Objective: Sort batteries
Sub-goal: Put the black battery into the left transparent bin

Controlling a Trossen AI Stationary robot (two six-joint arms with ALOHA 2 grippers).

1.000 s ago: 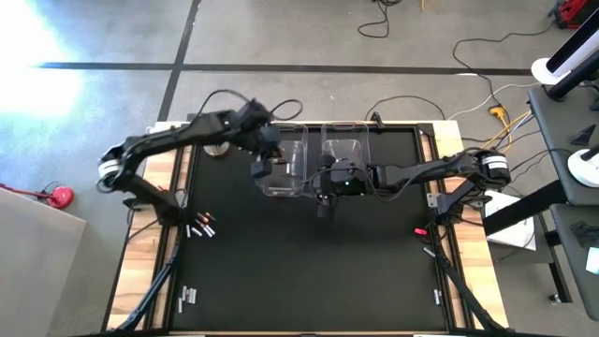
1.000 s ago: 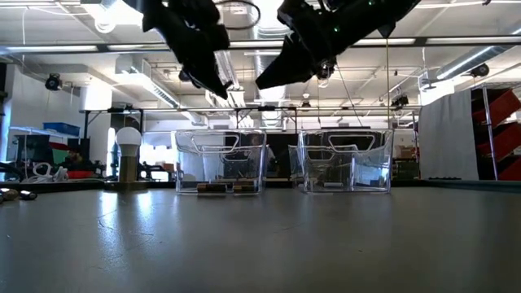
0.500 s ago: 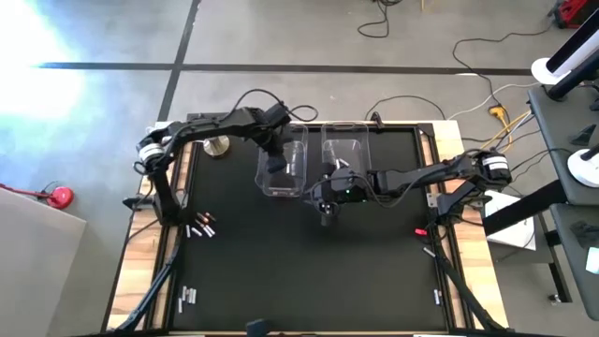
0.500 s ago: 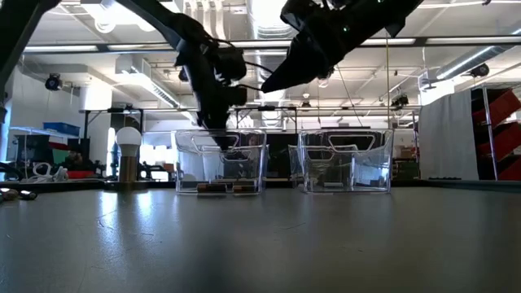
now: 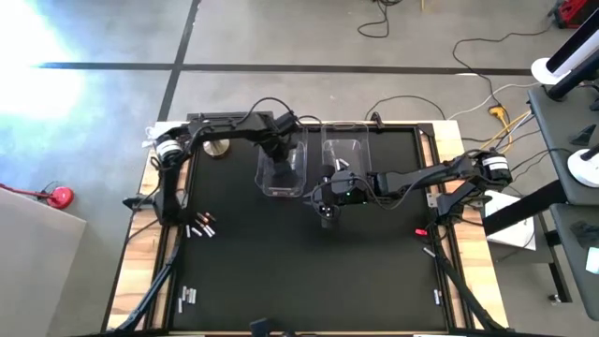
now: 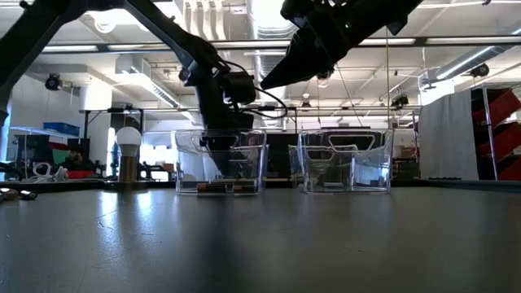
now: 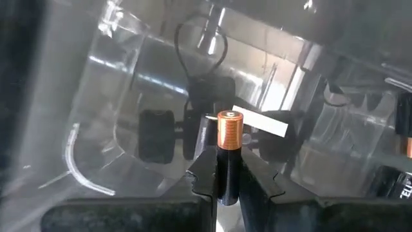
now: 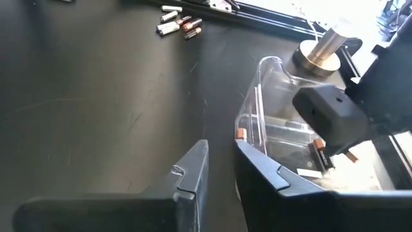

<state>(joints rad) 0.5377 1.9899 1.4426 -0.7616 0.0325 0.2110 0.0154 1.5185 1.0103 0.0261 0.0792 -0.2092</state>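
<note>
My left gripper point(image 7: 228, 169) reaches down inside the left clear bin point(image 5: 284, 176), shut on a dark battery with a copper end point(image 7: 228, 138). More dark batteries point(image 7: 394, 182) lie on that bin's floor. The right clear bin point(image 5: 344, 150) stands beside it. My right gripper point(image 8: 220, 153) hovers open and empty over the table near the left bin's near right corner point(image 5: 325, 213). Loose batteries lie on the mat near the left edge point(image 5: 199, 227), near the front left point(image 5: 187, 297) and near the right edge point(image 5: 421, 231). My left gripper pinches the dark battery by its dark body point(image 7: 227, 174) between the two fingers point(image 7: 201, 175). The battery lies along the fingers, and its copper end point(image 7: 229, 124) sticks out past the tips. The fingers come from above, pointing down into the bin point(image 6: 220, 155).
A round silver knob-like object point(image 5: 217, 146) stands on the far left of the table, beside the left bin. Both bins sit at the far middle. Wooden rails run along the left and right table edges. The middle and near parts of the black mat hold only scattered batteries.
My left gripper has moved from above the left bin's left side toward the right and down into the bin, carrying the battery; the arm has swung in over the table's far edge. My right gripper has stayed about where it was.
</note>
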